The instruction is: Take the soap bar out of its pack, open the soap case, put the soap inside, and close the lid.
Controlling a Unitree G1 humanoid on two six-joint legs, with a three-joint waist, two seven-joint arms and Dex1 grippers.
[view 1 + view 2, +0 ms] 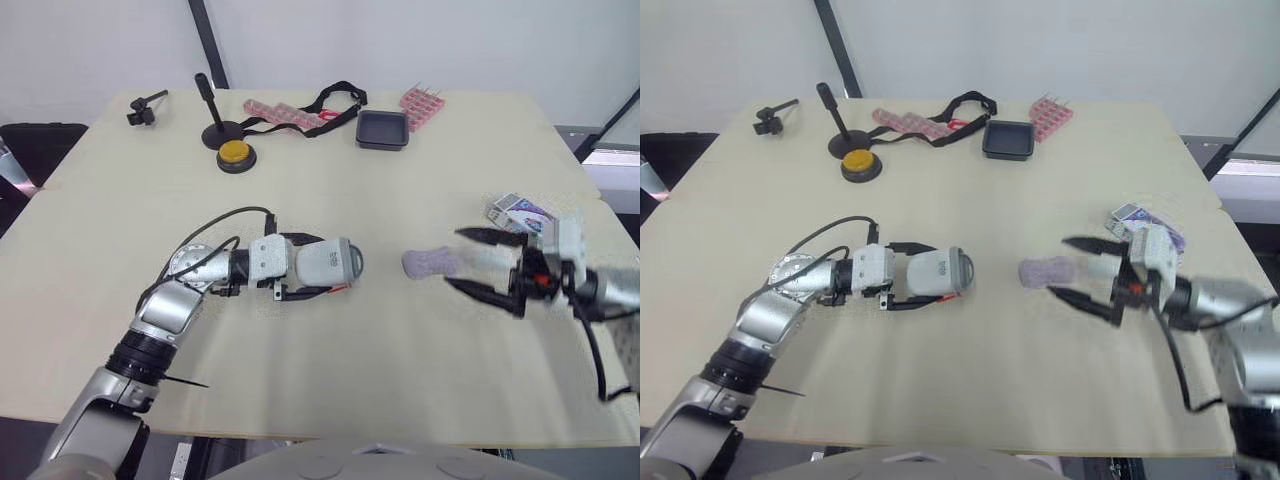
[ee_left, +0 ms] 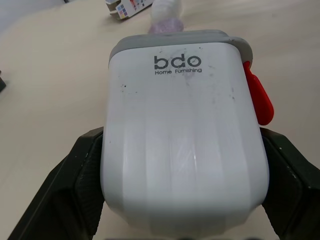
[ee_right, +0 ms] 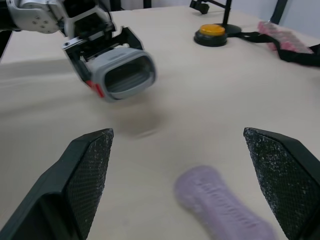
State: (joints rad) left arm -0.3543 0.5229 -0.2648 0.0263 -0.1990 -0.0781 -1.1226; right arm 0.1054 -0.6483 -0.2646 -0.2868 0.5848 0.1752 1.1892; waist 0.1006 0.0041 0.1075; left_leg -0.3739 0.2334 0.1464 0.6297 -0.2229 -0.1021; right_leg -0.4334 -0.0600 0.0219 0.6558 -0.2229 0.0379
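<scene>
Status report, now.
Left end effector shut on soap case, mouth open. Right end effector open, soap bar ungripped between its fingers. Pack off the path.

Objects on the table, counted: one black tray (image 1: 382,130); two pink packets (image 1: 283,114) (image 1: 422,105), one on each side of the tray; one black strap (image 1: 335,100) just left of it; farther left, one yellow button (image 1: 236,155), one black stand (image 1: 212,125) and one small black clamp (image 1: 143,110); nearer the robot than the tray, one white soap case (image 1: 325,263), one purple soap bar (image 1: 428,263), one white soap bar and one soap pack (image 1: 517,212).
</scene>
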